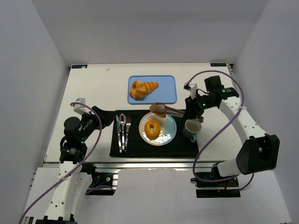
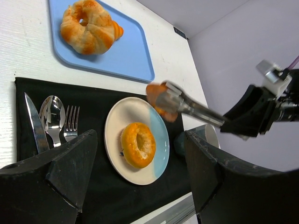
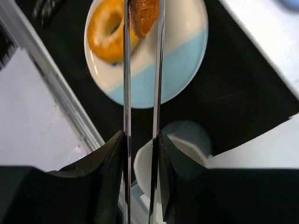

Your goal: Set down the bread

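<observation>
Item 1, bread piece [image 3: 142, 16]: a browned slice pinched at the tip of the tongs [image 1: 170, 110], held in the air over the far rim of the plate [image 1: 168, 126], not yet resting on it. Item 2, right gripper [image 3: 140, 149]: jaws clamped on the 2 arms of the tongs, squeezing them together. Item 3, left gripper [image 2: 140, 135]: jaws apart, holding nothing, parked well left of the plate. Step in hand, as judged: lowering and releasing. You should bring the tong tip down over the bare half of the plate, right of the ring-shaped roll [image 1: 152, 129], until the slice touches the surface. Then ease the squeeze so the tongs spring apart, and lift straight up so the slice does not drag. Keep the handle end clear of the mug [image 1: 191, 129] just right of the plate. Containers: the plate holds 1 ring-shaped roll on its left half. The blue tray [image 1: 166, 91], beyond the plate, holds croissants [image 1: 142, 88] at its left end; their count is unclear. The mug looks empty. Left of the plate, on the black placemat [image 1: 112, 147]: 1 knife [image 1: 118, 133], 1 spoon [image 1: 122, 126], 1 fork [image 1: 127, 130].
</observation>
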Controlling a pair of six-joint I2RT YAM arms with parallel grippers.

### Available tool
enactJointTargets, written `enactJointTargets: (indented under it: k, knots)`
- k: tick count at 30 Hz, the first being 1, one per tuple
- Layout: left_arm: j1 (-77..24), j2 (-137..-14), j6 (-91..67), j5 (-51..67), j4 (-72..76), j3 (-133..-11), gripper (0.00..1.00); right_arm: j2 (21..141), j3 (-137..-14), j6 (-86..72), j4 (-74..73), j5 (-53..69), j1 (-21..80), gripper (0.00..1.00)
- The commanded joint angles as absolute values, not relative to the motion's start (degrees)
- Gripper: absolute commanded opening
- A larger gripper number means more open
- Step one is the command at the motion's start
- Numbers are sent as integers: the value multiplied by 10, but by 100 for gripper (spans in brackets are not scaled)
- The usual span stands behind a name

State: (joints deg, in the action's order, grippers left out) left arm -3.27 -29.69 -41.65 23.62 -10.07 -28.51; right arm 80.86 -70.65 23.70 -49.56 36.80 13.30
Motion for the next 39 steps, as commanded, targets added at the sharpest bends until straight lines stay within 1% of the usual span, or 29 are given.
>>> enactJointTargets:
  k: [1,4,7,8,9,10,17,21,22,26,39]
  knots:
    - [-33,-295,-419,246,-88,-285,84,773,-683,258,-512,359,147,0]
    - [-32,-292,-420,246,-89,-284,84,765,-665,258,-515,349,154,0]
    - [-33,-283,-422,245,-93,-281,84,763,-660,258,-519,343,162,4]
    - [-32,-280,-423,244,-98,-280,84,764,-660,257,-520,341,165,9]
    - [-32,-278,-423,243,-99,-280,84,766,-661,257,-520,339,166,12]
    - [-33,-273,-423,242,-105,-280,84,768,-661,257,-522,337,167,18]
    - [-33,-258,-423,236,-119,-281,84,778,-667,256,-530,335,169,33]
    - [-33,-257,-424,235,-121,-282,84,776,-670,256,-529,335,170,39]
    - [-32,-257,-424,235,-121,-282,84,774,-671,255,-526,337,169,42]
    - [-32,-260,-424,236,-119,-284,84,768,-672,246,-516,339,169,46]
    - [-33,-271,-422,239,-112,-288,84,767,-693,227,-499,346,168,51]
